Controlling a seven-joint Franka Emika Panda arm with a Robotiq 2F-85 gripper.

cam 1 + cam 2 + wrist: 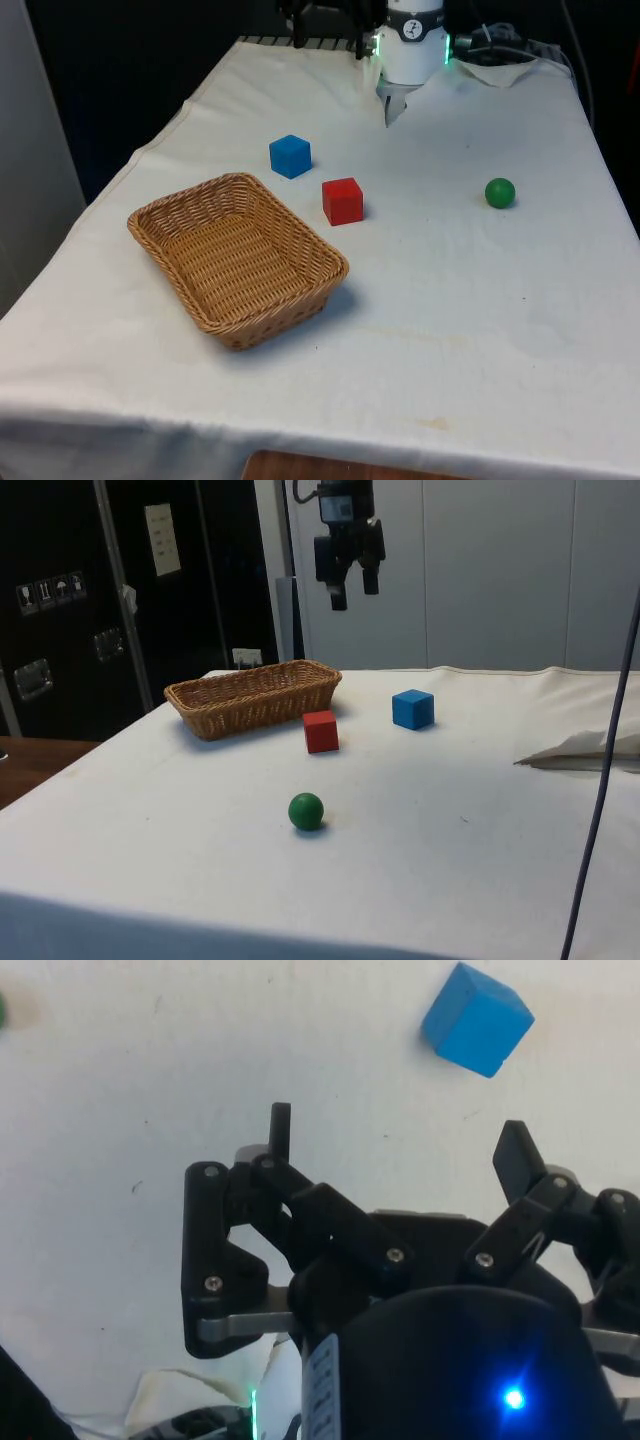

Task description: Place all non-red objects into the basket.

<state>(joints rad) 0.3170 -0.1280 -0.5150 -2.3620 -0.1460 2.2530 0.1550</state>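
So nothing has been picked up yet: the pincer [349,592] hangs high above the bench [480,300], its two fingers apart and holding nothing. The wicker basket [238,258] sits empty. Taking the red cube [343,200] as the centre of a clock in the front view, the blue cube [290,156] lies near at about ten o'clock, the basket at about eight, and the green ball [500,192] well apart at three.

The blue cube looks the natural first pick, since in the wrist view it [477,1019] sits just ahead of the fingers [281,1130]. I'd reckon the thing to do well is turn the wrist so the fingers close on two flat faces, not across corners, then come straight down. The red cube stands near, so keep clear of it. The ball may roll if nudged; that one wants a centred squeeze.
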